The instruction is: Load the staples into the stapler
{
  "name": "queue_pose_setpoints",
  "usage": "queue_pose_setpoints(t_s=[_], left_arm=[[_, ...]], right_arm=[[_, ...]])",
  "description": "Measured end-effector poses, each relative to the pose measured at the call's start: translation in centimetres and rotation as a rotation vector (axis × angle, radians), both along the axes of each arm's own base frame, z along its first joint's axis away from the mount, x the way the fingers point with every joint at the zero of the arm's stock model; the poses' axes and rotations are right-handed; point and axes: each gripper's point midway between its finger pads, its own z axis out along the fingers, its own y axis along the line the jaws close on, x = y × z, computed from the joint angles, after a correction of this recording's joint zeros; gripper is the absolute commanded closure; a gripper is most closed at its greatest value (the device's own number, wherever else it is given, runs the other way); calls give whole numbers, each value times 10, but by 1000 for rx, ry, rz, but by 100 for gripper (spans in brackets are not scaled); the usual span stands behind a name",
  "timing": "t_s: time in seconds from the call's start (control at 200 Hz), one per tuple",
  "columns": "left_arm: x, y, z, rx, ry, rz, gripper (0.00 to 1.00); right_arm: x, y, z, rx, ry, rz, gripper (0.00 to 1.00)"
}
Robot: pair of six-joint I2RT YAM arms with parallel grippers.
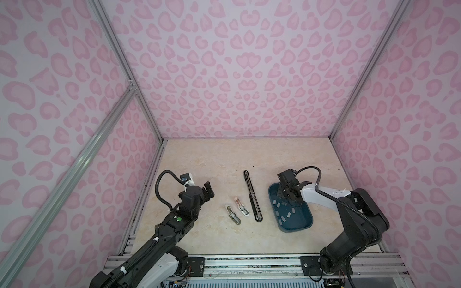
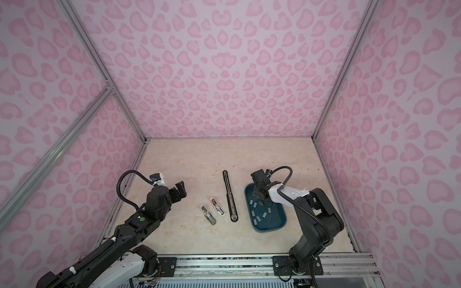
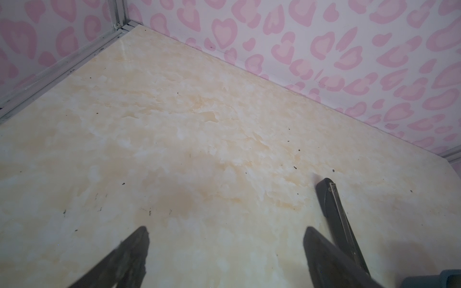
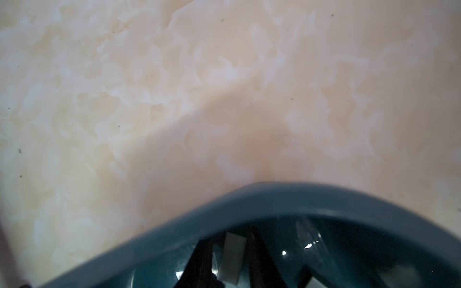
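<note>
The marbled beige table (image 1: pixel 212 159) carries everything, and the dark blue tray (image 1: pixel 300 219) serves as the landmark. The right gripper (image 1: pixel 287 197) reaches down inside the tray at its far end. The left gripper (image 1: pixel 209 191) hangs well apart from the tray, on the far side of all the staplers from it. Both top views show this layout, but neither shows how the jaws stand.

The left wrist view does: the left gripper (image 3: pixel 224 239) is spread wide over bare table with nothing between its fingers. The tip of the long black stapler (image 3: pixel 331 204) lies close to one finger. That stapler (image 1: pixel 252 197) lies opened out flat just beside the tray. The two small staplers (image 1: pixel 237 210) lie past it, farther from the tray, both opened.

The staples (image 1: pixel 277 213) lie scattered as grey strips on the tray floor. Only the right wrist view, over the tray rim (image 4: pixel 274 197), shows one strip (image 4: pixel 232 259) standing between the narrow dark fingers (image 4: pixel 202 264). Whether they pinch it I cannot tell.
</note>
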Motion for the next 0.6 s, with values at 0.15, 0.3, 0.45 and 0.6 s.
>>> queue_pose_setpoints(t_s=[0.15, 0.3, 0.45, 0.6], left_arm=[[0, 0, 1, -1, -2, 0, 3], [0, 0, 1, -1, -2, 0, 3], [0, 0, 1, -1, -2, 0, 3], [0, 0, 1, -3, -4, 0, 3]], right_arm=[[1, 0, -1, -3, 0, -1, 82], [2, 1, -1, -2, -2, 0, 83], [2, 1, -1, -5, -3, 5, 85], [2, 1, 0, -3, -5, 7, 85]])
